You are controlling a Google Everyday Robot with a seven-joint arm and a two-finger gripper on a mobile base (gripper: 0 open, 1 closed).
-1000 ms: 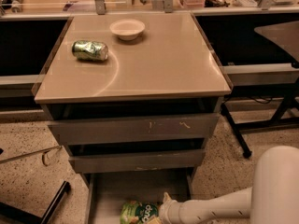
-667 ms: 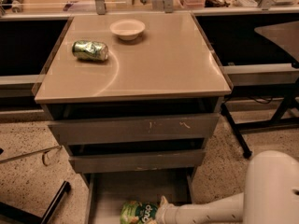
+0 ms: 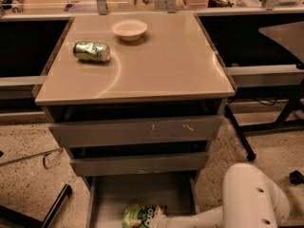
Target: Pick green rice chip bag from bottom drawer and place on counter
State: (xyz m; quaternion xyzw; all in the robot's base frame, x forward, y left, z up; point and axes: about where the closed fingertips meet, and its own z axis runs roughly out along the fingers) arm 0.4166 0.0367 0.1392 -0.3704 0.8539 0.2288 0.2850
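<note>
The green rice chip bag (image 3: 138,216) lies on the grey floor of the open bottom drawer (image 3: 118,194), at the bottom edge of the view. My gripper (image 3: 159,219) reaches in from the right on a white arm and is right against the bag's right side. The beige counter (image 3: 156,65) tops the cabinet above.
A dented green can (image 3: 91,51) lies on its side at the counter's left, and a white bowl (image 3: 129,29) stands at its back. Two scuffed upper drawers (image 3: 137,132) stick out slightly. My white arm housing (image 3: 254,198) fills the lower right. Dark table legs stand at both sides.
My arm has moved left and lower in view, bringing the gripper closer against the bag. The bag stays in the drawer.
</note>
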